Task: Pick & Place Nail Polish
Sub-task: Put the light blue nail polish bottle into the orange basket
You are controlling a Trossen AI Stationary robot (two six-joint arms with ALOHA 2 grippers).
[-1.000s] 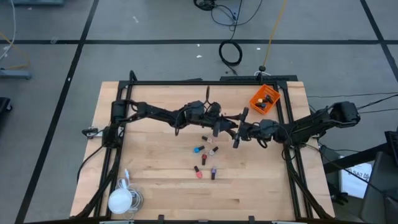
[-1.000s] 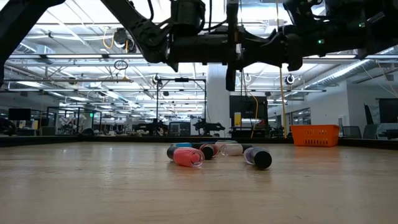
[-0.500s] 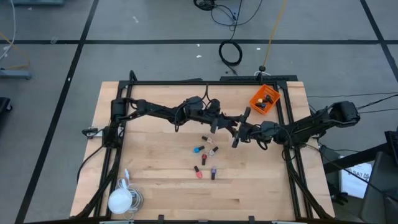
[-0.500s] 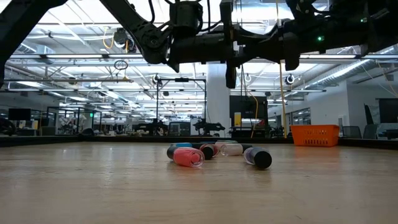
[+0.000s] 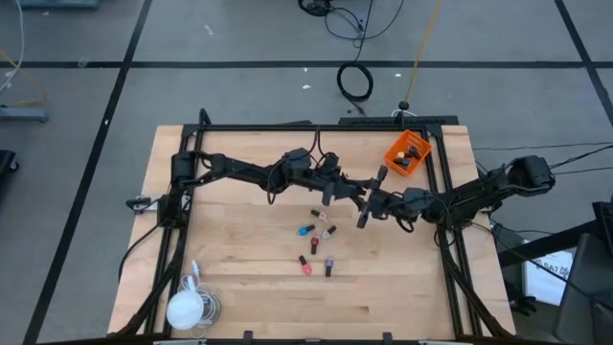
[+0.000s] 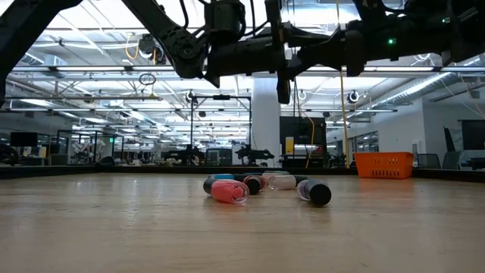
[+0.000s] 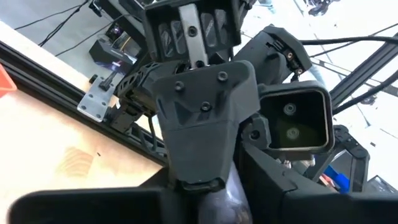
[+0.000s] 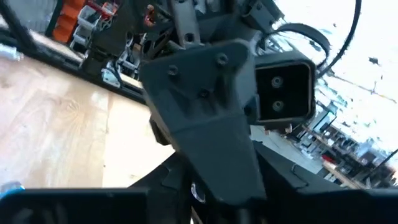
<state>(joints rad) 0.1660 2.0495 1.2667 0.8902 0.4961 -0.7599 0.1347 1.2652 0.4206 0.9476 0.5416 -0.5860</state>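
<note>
The two arms meet nose to nose above the middle of the table (image 5: 239,297). The left gripper (image 5: 335,190) and the right gripper (image 5: 369,206) are so close that they look like they touch, and each wrist camera sees mostly the other arm's dark head. It looks like a hand-over of one little bottle from one arm to the other, and a pale purple bottle shows between them. A shiny round bit sits low in the left wrist view, and it is part of that bottle. I cannot tell if either gripper is open or closed, or which one holds the bottle. Most of the nail polish (image 5: 316,244) lies in a loose bunch on the wood, toward 6 o'clock from the grippers. In the low view the bottles lie on their sides (image 6: 261,188). A few more sit in the orange bin (image 5: 408,151), near the table's 1 o'clock corner. Next, I think one arm must let go only when the other has a sure hold. Then the right arm can carry the bottle to the bin.
</note>
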